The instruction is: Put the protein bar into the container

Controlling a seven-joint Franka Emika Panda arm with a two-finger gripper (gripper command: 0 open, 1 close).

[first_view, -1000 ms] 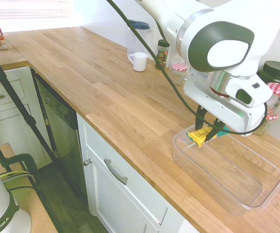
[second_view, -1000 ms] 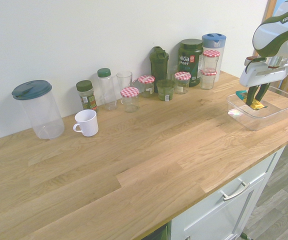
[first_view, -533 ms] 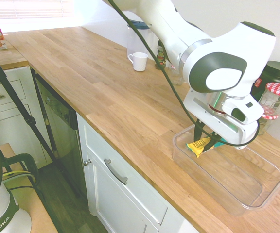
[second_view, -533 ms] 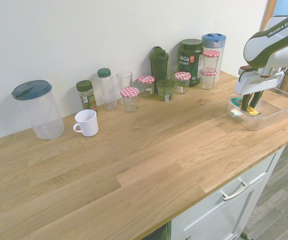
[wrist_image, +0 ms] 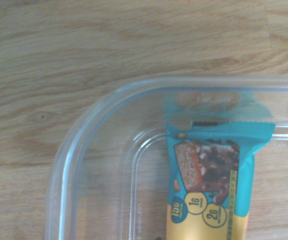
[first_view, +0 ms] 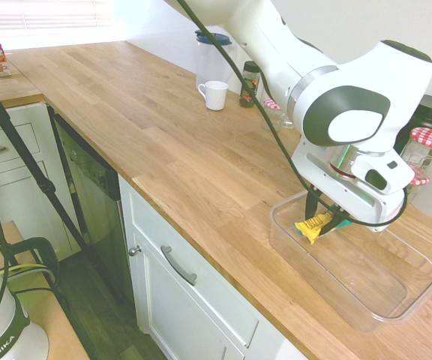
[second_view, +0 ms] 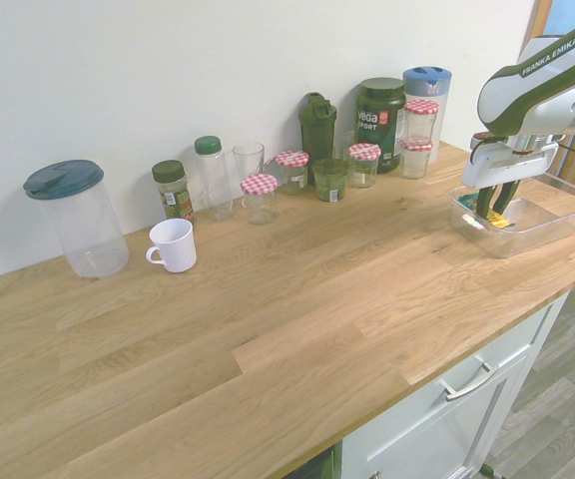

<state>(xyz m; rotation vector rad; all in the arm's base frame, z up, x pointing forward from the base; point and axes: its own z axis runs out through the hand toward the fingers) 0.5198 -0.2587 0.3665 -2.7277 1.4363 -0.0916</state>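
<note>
The protein bar (first_view: 313, 224), yellow with a teal end, hangs inside the left end of the clear plastic container (first_view: 396, 298) at the counter's right end. My gripper (first_view: 319, 220) is shut on the bar, reaching down below the tub's rim. In the second exterior view the gripper (second_view: 494, 208) and the bar (second_view: 497, 218) sit low in the container (second_view: 557, 226). The wrist view shows the bar (wrist_image: 211, 185) over the container's rounded corner (wrist_image: 79, 150), its teal end close to the tub wall.
Jars with red-checked lids (second_view: 260, 196), a dark supplement tub (second_view: 379, 122), a green shaker (second_view: 317, 127) and a spice jar (second_view: 172, 189) line the wall. A white mug (second_view: 173, 244) and a lidded pitcher (second_view: 77, 217) stand at the left. The counter's front edge runs just before the container.
The gripper has lowered with the bar from above the container's rim to down inside its left end. The container has stayed in place.
</note>
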